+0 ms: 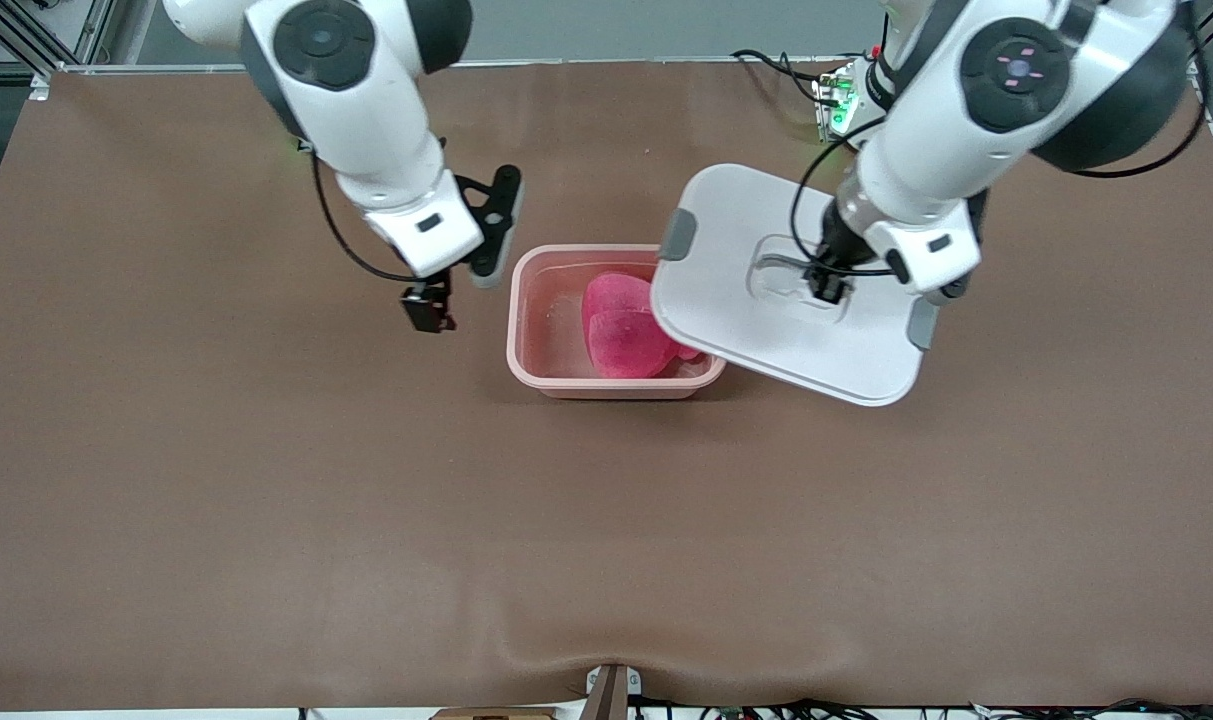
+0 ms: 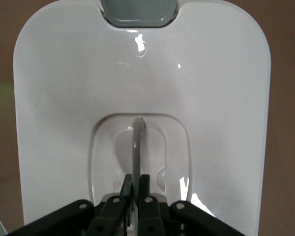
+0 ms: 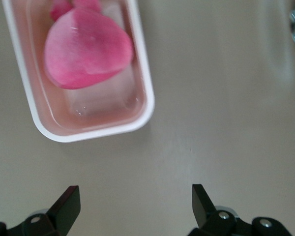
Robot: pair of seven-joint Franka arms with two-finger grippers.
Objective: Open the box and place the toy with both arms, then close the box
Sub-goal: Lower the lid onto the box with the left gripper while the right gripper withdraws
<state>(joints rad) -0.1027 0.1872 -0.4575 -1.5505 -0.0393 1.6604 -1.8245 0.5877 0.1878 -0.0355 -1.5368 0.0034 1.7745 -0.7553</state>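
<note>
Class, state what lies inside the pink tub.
The pink plush toy lies inside the tub. The white lid, held by the left gripper, hides the tub's end toward the left arm.

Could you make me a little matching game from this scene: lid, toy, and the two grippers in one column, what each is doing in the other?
Things:
1. lid
2. toy
3. left gripper
4. right gripper

States:
A. open, over bare table beside the box
B. lying inside the box
C. shut on the lid's handle
D. held up, partly over the box

Pairs: 1-D, 2-B, 3-C, 4-A
</note>
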